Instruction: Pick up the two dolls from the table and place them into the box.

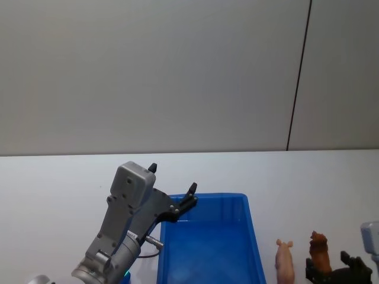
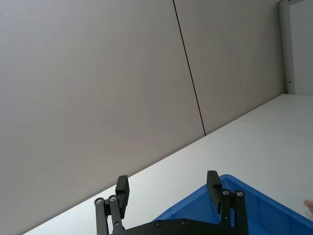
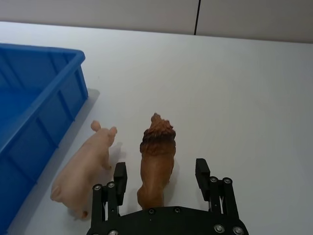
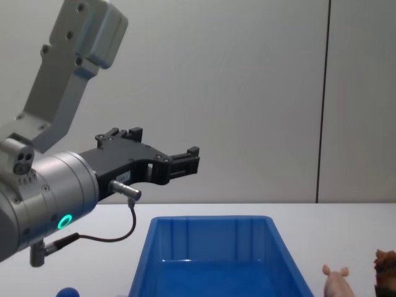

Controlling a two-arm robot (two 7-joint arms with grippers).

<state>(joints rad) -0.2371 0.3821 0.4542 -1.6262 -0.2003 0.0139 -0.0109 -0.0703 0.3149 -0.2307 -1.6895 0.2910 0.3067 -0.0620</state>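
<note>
While the right gripper (image 3: 161,172) gapes, the reddish-brown doll (image 3: 156,144) stands between its fingers (image 3: 202,169).

The head camera looks forward and down: wall (image 1: 148,71) in the upper half, table (image 1: 59,177) below, box (image 1: 207,248) at bottom centre, pink doll (image 1: 285,260) and brown doll (image 1: 320,246) at lower right. The chest camera sits lower, facing level across the table, sharing box and dolls. The left wrist camera tilts up past the left gripper (image 2: 167,177) toward the wall. The right wrist camera looks down, close, on both dolls beside the box.
</note>
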